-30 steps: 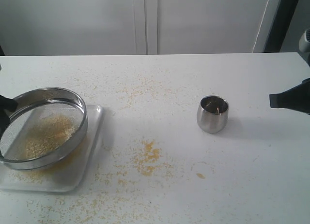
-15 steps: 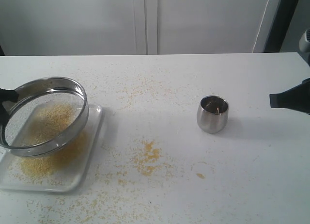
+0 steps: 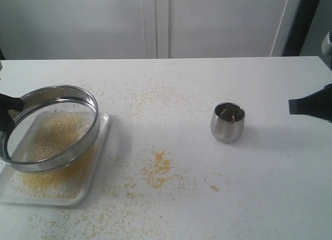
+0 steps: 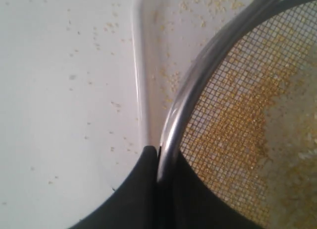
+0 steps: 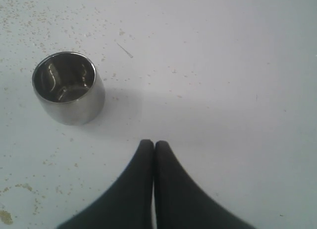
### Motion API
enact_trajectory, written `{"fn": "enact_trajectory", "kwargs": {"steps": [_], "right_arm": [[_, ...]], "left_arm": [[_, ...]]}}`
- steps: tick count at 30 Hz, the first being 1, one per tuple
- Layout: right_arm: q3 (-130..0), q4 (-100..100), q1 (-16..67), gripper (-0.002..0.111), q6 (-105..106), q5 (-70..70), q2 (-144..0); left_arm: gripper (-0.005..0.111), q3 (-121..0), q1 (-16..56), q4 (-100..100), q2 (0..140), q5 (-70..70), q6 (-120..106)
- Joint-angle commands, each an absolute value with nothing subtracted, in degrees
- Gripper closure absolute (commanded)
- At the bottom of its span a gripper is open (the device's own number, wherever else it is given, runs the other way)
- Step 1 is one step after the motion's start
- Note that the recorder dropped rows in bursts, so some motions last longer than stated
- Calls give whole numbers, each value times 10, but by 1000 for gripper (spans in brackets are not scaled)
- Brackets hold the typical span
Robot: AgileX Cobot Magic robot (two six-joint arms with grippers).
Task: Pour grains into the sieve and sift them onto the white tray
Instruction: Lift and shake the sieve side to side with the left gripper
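The sieve [image 3: 52,127], a wide steel ring with grey mesh, hangs tilted above the white tray [image 3: 96,170] at the left. My left gripper [image 3: 10,106] is shut on the sieve's rim [image 4: 171,135], one finger on each side of the ring. Yellowish grains [image 3: 54,131] lie on the mesh [image 4: 247,115], and more grains [image 3: 39,180] are heaped on the tray below. At the right edge my right gripper [image 3: 291,107] is shut and holds nothing; in its wrist view its closed fingertips [image 5: 152,144] hover over bare table.
A small steel cup [image 3: 227,121] stands upright right of centre, also shown as the cup [image 5: 68,87] in the right wrist view. Spilled grains [image 3: 157,167] are scattered over the white table, thickest in the middle front.
The sieve has shifted right and back and tilted while held over the tray, and more grains now lie on the tray. The right gripper has not moved.
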State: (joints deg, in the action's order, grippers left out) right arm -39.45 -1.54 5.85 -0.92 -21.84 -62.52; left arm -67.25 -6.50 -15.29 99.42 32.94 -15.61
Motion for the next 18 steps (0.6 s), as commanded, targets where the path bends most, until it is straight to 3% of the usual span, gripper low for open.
{"fn": "enact_trajectory", "kwargs": {"steps": [1,4,9,14,18], "right_arm": [[-392,-16,56,108,-13,-211,-621],[-392,-16,56,108,-13,-210,-621],[-392,-16,56,108,-13,-210,-621],[-392,-16,56,108,-13,-210,-621],[-392,-16,56,108,-13,-210,-621]], "left_arm": [[107,-675,-69,-176,985,324,-112],[107,-675,-62,-168,982,357,-267],[107,-675,-73,-165,982,324,-79],[107,-675,-60,-157,981,343,-256],[107,-675,-74,-161,981,313,-40]]}}
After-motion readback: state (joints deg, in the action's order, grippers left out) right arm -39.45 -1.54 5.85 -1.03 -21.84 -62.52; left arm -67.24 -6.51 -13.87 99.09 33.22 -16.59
